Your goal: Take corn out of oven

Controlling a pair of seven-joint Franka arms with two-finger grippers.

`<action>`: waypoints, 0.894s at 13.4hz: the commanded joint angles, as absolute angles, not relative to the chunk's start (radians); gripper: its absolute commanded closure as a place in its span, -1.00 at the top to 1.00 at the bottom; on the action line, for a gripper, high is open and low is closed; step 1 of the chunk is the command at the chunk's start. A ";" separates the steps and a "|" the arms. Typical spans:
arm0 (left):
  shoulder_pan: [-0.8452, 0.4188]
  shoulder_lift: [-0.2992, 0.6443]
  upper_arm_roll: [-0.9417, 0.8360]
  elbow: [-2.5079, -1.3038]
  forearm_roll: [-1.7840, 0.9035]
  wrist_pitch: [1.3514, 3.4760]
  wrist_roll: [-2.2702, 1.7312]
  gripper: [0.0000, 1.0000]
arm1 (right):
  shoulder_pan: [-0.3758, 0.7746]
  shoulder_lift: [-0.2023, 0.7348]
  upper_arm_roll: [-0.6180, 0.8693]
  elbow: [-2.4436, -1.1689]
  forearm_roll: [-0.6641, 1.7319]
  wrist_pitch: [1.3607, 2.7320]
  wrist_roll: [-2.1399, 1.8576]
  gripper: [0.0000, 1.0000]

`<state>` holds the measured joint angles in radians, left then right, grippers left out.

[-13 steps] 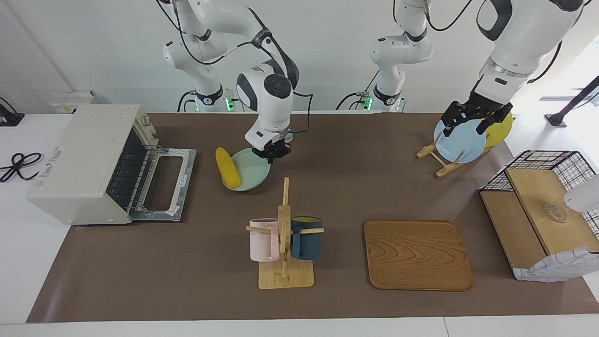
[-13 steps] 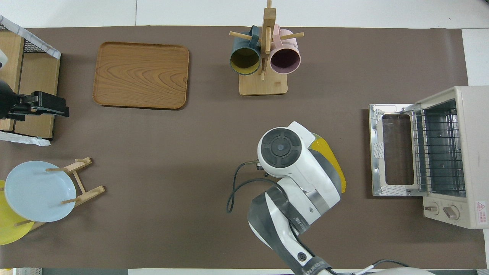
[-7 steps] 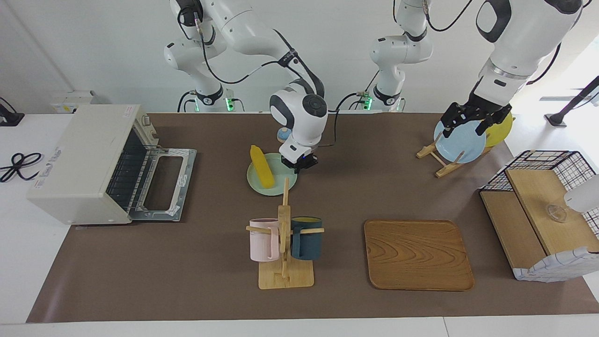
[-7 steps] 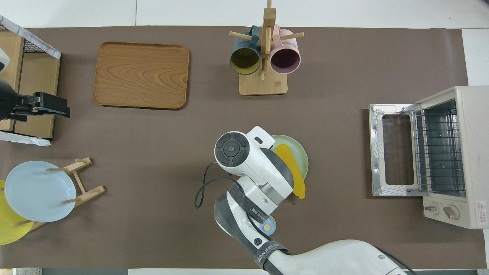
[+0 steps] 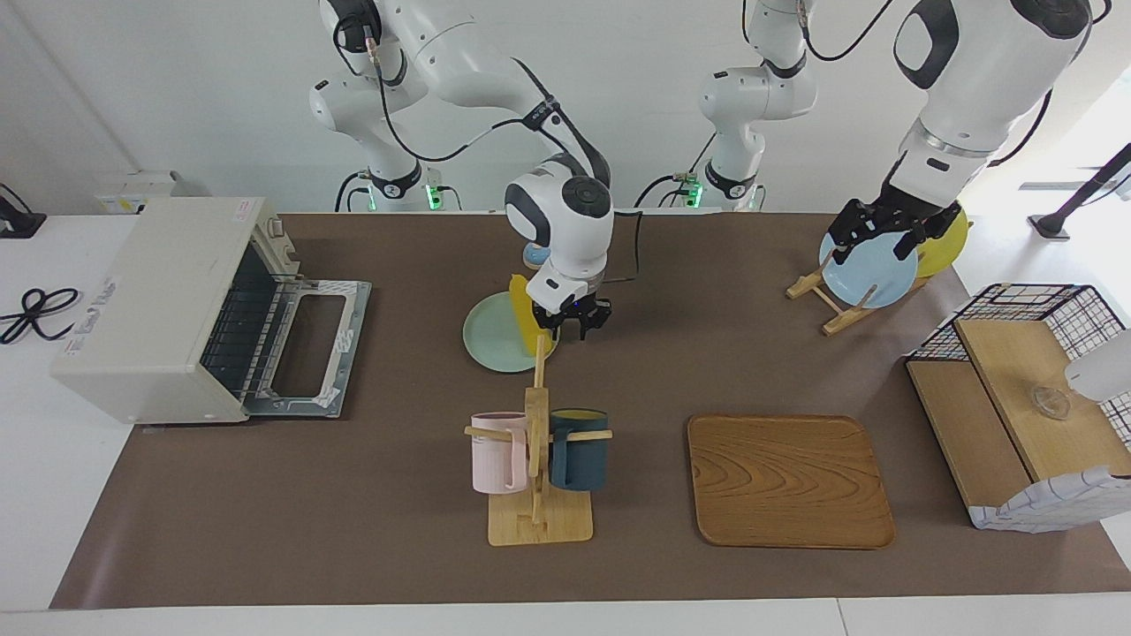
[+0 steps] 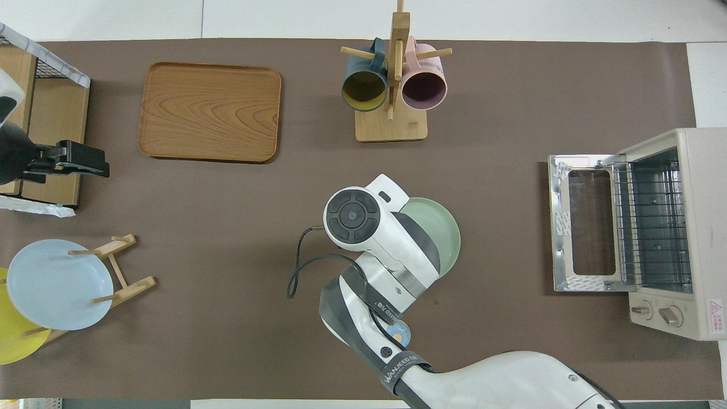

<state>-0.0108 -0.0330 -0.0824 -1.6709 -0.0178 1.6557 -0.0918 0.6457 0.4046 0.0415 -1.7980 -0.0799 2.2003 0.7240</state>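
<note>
the corn [image 5: 523,323] is already out of the oven [image 5: 168,305], whose door hangs open with a bare rack. it lies on the green plate [image 5: 489,339], mid-table. the right gripper [image 5: 576,320] hangs just beside it, fingers spread, holding nothing. the left gripper [image 5: 888,231] waits at the plate rack's end of the table; it is wide open. little looks left.

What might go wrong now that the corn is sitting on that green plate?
The corn lies on the green plate right beside the right gripper, so a careless pull-away might nudge it and roll it off. The mug rack has a tall post that rises close to the plate, and the arm could clip it. The left gripper waits at the blue plate's end of the table.
</note>
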 commanded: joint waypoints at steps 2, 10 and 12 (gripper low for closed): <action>-0.020 -0.075 -0.087 -1.726 -0.006 1.683 -0.098 1.00 | 0.624 0.368 0.048 -1.717 -0.074 2.071 0.695 0.01; -0.196 -0.101 -0.094 -1.842 -0.034 1.752 -0.242 1.00 | 0.327 0.144 0.044 -1.980 -0.078 1.904 0.391 -1.00; -0.253 -0.109 -0.094 -1.888 -0.034 1.802 -0.311 1.00 | 0.264 0.120 0.043 -2.057 -0.086 1.916 0.364 -1.00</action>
